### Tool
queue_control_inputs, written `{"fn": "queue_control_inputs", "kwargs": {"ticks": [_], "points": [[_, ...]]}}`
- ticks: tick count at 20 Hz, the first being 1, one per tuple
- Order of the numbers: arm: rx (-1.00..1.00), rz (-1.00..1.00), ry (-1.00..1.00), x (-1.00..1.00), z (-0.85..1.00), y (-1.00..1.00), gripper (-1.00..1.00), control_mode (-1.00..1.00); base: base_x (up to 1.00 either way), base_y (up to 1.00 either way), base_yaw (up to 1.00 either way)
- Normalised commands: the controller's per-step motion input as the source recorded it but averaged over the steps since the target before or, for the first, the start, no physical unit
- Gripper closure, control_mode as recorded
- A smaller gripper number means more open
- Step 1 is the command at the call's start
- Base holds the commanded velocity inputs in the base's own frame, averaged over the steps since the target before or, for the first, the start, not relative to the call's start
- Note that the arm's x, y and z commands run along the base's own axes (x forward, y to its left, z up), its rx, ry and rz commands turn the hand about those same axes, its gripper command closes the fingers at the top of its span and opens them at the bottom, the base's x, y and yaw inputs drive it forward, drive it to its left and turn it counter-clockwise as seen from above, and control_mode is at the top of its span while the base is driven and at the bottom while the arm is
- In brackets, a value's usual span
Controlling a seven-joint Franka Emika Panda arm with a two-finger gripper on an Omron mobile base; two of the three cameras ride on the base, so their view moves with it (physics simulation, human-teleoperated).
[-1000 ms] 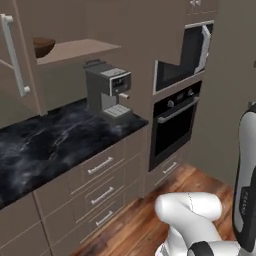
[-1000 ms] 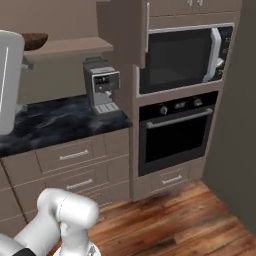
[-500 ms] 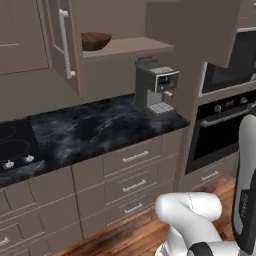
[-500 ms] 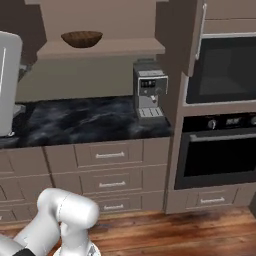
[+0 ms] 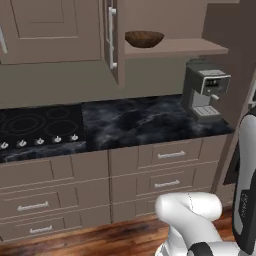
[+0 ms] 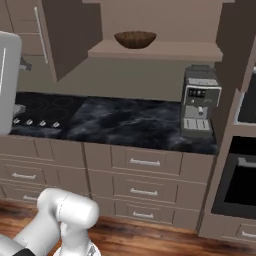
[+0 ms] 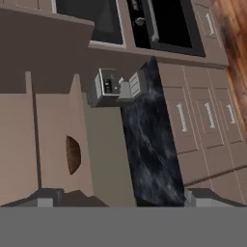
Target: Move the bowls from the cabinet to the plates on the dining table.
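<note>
A dark brown wood-grain bowl (image 5: 144,38) (image 6: 135,39) sits alone on the low shelf of the open taupe cabinet (image 5: 175,47) (image 6: 155,50). The cabinet door (image 5: 114,40) (image 6: 70,35) stands swung out to the left of the shelf. In the rolled hand view the bowl (image 7: 73,154) shows edge-on, far ahead of my gripper (image 7: 124,197). The gripper is open, its dark fingertips (image 7: 46,198) spread wide with nothing between them. The plates and the dining table are out of view.
A silver coffee machine (image 5: 205,90) (image 6: 200,97) (image 7: 116,87) stands on the black marble counter (image 5: 145,120) below the shelf's right end. A black cooktop (image 5: 35,125) (image 6: 40,107) lies to the left. Drawers (image 6: 145,162) fill the front, and an oven (image 6: 240,170) is at right.
The base has moved, so the whole scene has slid right in both base views and the open cabinet with the bowl now sits near centre. The gripper has stayed open.
</note>
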Motion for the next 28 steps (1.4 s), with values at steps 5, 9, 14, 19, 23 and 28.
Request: {"fn": "queue_control_inputs", "kwargs": {"ticks": [5,9,14,19,23,28], "points": [[0.00,0.00,0.00,0.00,0.00,0.00,-1.00,1.00,0.18,0.00,0.50],[0.00,0.00,0.00,0.00,0.00,0.00,-1.00,1.00,0.63,-0.15,0.37],[0.00,0.00,0.00,0.00,0.00,0.00,-1.00,1.00,0.96,-0.61,0.10],[0.00,0.00,0.00,0.00,0.00,0.00,-1.00,1.00,0.93,-0.68,0.00],[0.00,0.00,0.00,0.00,0.00,0.00,-1.00,1.00,0.58,-0.54,0.00],[0.00,0.00,0.00,0.00,0.00,0.00,-1.00,1.00,0.62,-0.21,0.03]]}}
